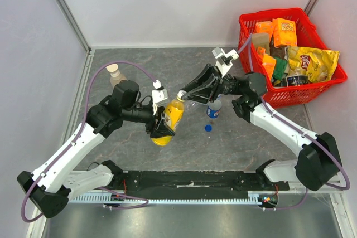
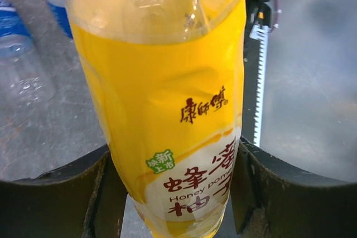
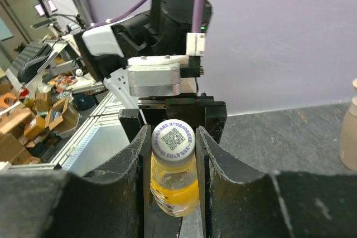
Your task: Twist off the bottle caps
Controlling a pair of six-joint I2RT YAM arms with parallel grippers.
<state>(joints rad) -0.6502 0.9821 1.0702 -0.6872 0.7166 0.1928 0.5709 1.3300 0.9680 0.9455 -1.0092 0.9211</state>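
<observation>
The juice bottle (image 1: 170, 116), full of yellow-orange drink, is held tilted above the table, its neck pointing right. My left gripper (image 1: 165, 122) is shut on its lower body; in the left wrist view the bottle (image 2: 162, 110) fills the frame between the two black fingers (image 2: 56, 193). My right gripper (image 1: 185, 94) is shut on the bottle's white cap (image 3: 173, 137), which has a printed code on top, with one finger on each side. A clear bottle with a blue label (image 1: 213, 108) stands just right of them. A blue cap (image 1: 208, 128) lies loose on the table in front of it.
A beige bottle (image 1: 115, 74) stands at the back left. A red basket (image 1: 254, 23) full of snack packets sits at the back right. Grey walls close in the table on three sides.
</observation>
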